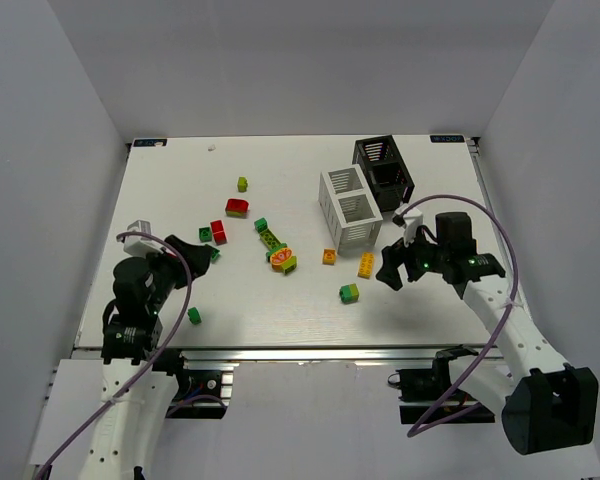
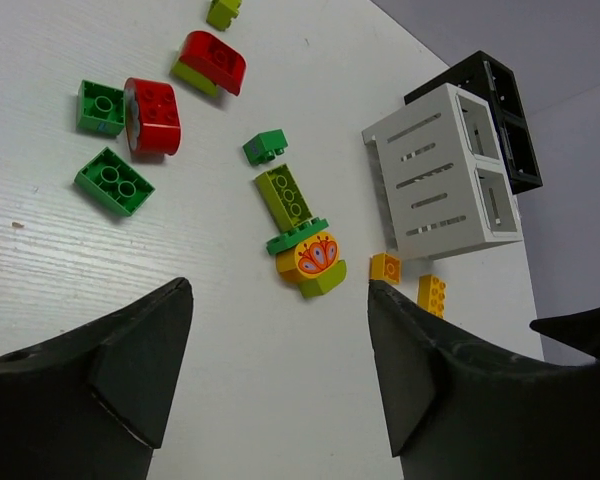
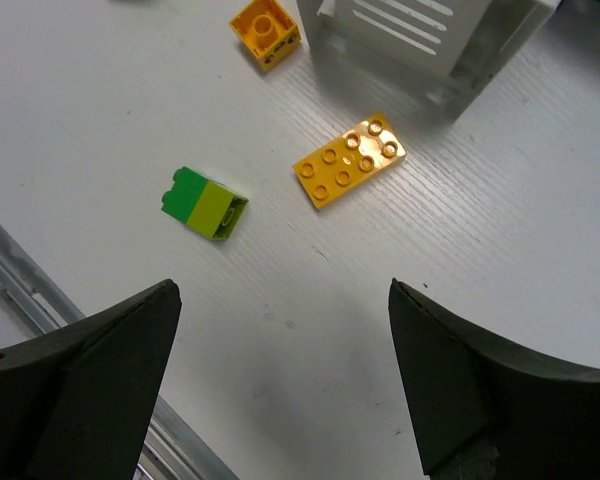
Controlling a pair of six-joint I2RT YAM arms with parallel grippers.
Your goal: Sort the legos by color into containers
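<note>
The legos lie scattered on the white table. Red bricks (image 1: 237, 207) (image 2: 155, 115), green bricks (image 1: 205, 235) (image 2: 114, 181) and a lime bar with an orange flower piece (image 1: 283, 260) (image 2: 310, 258) sit left of centre. An orange cube (image 3: 265, 30), an orange flat brick (image 3: 348, 160) and a green-lime brick (image 3: 205, 203) lie near the white container (image 1: 351, 208) (image 2: 430, 185); the black container (image 1: 384, 172) stands behind it. My left gripper (image 1: 195, 250) (image 2: 278, 290) is open above bare table. My right gripper (image 1: 392, 268) (image 3: 282, 287) is open, short of the green-lime brick.
A lone green brick (image 1: 194, 316) lies close to the table's front edge by the left arm. A small lime brick (image 1: 242, 184) sits farther back. The metal rail (image 3: 10, 270) of the front edge runs just below my right gripper.
</note>
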